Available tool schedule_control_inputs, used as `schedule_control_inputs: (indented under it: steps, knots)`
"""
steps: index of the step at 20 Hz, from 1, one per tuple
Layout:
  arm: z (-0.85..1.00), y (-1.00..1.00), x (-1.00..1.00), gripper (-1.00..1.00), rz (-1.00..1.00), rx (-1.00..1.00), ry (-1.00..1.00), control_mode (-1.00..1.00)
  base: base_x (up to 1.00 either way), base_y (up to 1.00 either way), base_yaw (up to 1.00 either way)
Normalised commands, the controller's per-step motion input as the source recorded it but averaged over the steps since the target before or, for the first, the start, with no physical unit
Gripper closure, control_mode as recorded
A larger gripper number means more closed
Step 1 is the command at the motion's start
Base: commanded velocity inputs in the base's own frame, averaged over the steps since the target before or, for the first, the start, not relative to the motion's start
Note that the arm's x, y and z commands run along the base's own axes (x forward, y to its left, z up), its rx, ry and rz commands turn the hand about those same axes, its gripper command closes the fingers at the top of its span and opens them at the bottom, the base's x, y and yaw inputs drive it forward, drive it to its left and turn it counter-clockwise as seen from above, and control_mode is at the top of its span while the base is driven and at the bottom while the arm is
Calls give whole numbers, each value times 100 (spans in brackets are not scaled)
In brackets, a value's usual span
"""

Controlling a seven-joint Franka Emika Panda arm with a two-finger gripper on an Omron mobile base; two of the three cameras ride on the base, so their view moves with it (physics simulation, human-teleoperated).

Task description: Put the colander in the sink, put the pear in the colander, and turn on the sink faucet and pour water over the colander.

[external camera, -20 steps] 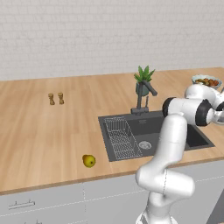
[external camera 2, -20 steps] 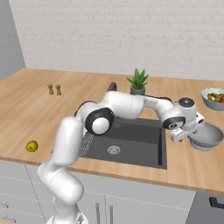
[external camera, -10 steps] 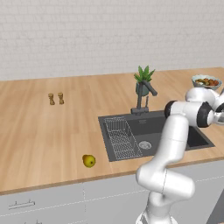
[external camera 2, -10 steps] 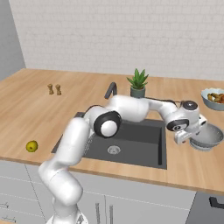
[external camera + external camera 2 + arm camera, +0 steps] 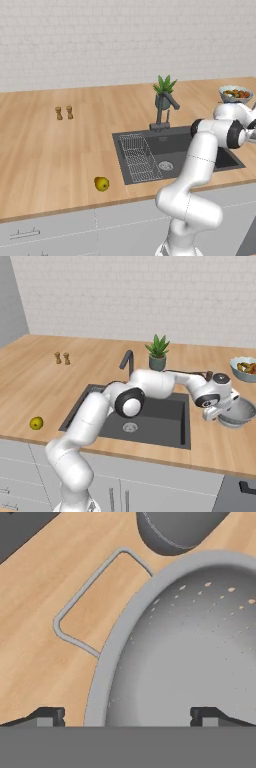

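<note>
The colander (image 5: 241,411) is a silver perforated bowl standing on the wooden counter to the right of the sink (image 5: 162,415). My gripper (image 5: 214,414) hangs open just over its left rim. In the hand view the colander (image 5: 190,662) is close below, its wire handle (image 5: 85,597) juts out to the left, and the rim runs between my gripper's (image 5: 127,717) spread tips. The pear (image 5: 102,184) (image 5: 36,423) lies on the counter left of the sink (image 5: 200,142). The faucet (image 5: 162,112) (image 5: 127,362) stands behind the basin.
A wire rack (image 5: 140,157) fills the basin's left part. A fruit bowl (image 5: 236,94) (image 5: 245,368) sits behind the colander, and a potted plant (image 5: 164,92) (image 5: 157,353) beside the faucet. Two small shakers (image 5: 64,112) (image 5: 62,358) stand at the far left.
My hand has shifted a little to the right and down onto the colander's rim. The jaws have stayed open, and the colander and pear have not moved.
</note>
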Motion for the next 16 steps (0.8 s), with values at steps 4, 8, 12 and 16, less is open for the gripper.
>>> schedule_control_inputs:
  steps: [4, 8, 12, 16]
  knots:
    - [-18, 0, 9, 100, 0, 0, 0, -100, 0, 0, 0]
    - [-12, 7, 0, 100, 0, 0, 0, -100, 0, 0, 0]
    - [-10, 33, -3, 100, 0, 0, 0, -100, 0, 0, 0]
    - [0, 34, -10, 100, 0, -2, 0, -100, 0, 0, 0]
